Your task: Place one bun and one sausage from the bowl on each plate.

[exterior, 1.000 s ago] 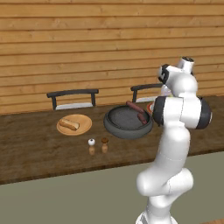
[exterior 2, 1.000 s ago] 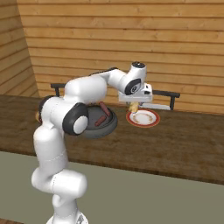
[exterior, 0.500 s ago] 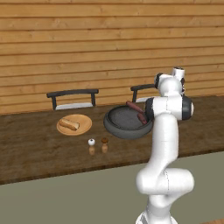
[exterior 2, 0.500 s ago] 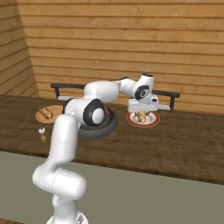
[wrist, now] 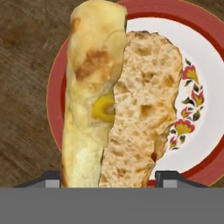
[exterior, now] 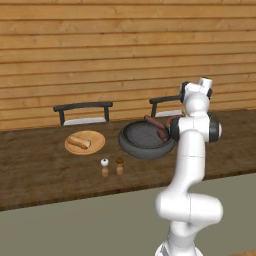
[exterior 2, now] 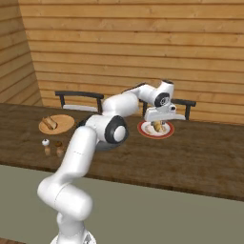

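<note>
My gripper (wrist: 107,179) is shut on a tan bun (wrist: 113,100), which lies lengthwise just above the red-rimmed plate (wrist: 56,87). From the right base view the gripper (exterior 2: 158,125) hangs low over that plate (exterior 2: 143,129), with the bun (exterior 2: 157,127) between its fingers. The dark grey bowl (exterior: 145,145) holds two sausages (exterior: 162,134), one lying near its far rim (exterior: 153,121). A second bun (exterior: 79,142) lies on the wooden plate (exterior: 95,146), left of the bowl.
Two small shakers (exterior: 104,167) (exterior: 119,166) stand in front of the bowl on the dark wood counter (exterior: 40,175). Two black chairs (exterior: 82,107) (exterior 2: 183,103) stand behind the counter against the plank wall.
The arm has lowered the bun further toward the red-rimmed plate.
</note>
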Robot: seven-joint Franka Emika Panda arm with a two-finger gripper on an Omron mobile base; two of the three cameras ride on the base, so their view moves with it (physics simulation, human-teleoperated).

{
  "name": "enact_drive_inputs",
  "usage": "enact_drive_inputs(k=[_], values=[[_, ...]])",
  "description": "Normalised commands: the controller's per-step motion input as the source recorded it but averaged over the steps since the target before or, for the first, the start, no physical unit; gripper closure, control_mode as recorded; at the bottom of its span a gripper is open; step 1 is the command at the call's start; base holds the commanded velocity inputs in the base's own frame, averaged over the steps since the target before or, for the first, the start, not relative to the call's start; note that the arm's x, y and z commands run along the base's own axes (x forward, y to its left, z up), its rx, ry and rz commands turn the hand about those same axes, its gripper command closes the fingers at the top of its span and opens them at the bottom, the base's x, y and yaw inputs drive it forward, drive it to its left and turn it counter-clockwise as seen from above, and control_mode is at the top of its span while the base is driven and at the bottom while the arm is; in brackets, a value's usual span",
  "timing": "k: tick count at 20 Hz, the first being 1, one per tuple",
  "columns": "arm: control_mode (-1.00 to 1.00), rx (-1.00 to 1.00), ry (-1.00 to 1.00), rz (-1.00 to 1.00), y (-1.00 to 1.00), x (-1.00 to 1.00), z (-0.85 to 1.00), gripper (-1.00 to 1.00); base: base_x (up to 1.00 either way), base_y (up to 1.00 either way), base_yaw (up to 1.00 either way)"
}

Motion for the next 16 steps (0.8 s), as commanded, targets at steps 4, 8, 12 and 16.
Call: enact_drive_inputs(k=[4, 8, 12, 16], values=[[-1.0, 0.0, -0.01, 0.02, -0.02, 0.0, -0.06, -1.0, 0.0, 0.0, 0.0], [-1.0, 0.0, 0.0, 0.0, 0.0, 0.01, 0.0, -1.0, 0.0, 0.0, 0.0], [-1.0, -0.01, -0.04, 0.0, 0.01, 0.0, 0.0, -1.0, 0.0, 0.0, 0.0], [-1.0, -0.05, -0.07, 0.0, 0.15, -0.04, 0.01, -1.0, 0.0, 0.0, 0.0]])
